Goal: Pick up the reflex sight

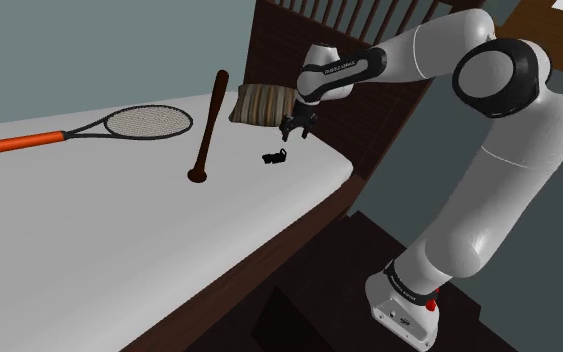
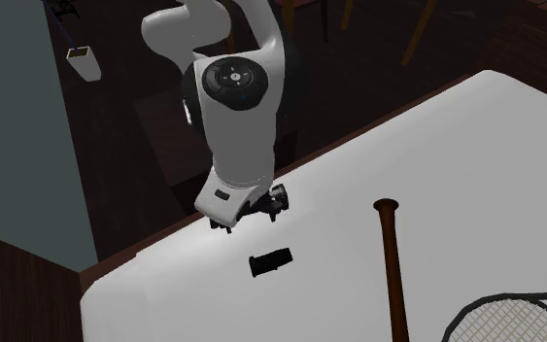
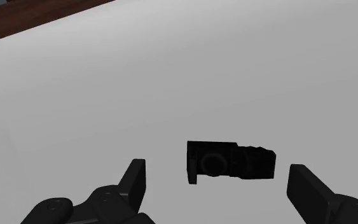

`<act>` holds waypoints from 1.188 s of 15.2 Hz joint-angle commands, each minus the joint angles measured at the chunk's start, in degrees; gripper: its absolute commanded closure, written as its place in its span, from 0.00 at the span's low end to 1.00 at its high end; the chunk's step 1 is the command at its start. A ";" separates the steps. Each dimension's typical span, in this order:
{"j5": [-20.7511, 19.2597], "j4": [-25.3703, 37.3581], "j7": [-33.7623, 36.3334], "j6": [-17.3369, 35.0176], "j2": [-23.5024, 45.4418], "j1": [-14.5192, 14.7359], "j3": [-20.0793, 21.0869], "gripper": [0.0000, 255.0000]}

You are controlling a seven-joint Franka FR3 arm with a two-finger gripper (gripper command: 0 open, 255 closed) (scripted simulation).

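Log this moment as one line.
phase: pre-grasp | gripper: open, above sight | sight: on white surface, not held | bat, racket: aside

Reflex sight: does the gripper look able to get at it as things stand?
Probably yes. The open gripper hangs above the black reflex sight, which lies on the white bed in line between the two fingers; nothing blocks the descent.

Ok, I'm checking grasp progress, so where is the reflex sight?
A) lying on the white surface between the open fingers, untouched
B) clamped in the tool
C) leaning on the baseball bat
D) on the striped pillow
A: the reflex sight lies flat on the white surface, and the tool's fingers stand apart on either side without touching it.
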 commanded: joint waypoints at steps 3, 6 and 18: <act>0.80 6.94 -0.88 1.71 8.79 -0.95 -0.20 0.00; 1.28 12.24 -1.28 2.02 14.52 -1.65 -0.18 0.00; 1.69 11.48 -1.38 6.38 18.12 -1.85 0.10 1.00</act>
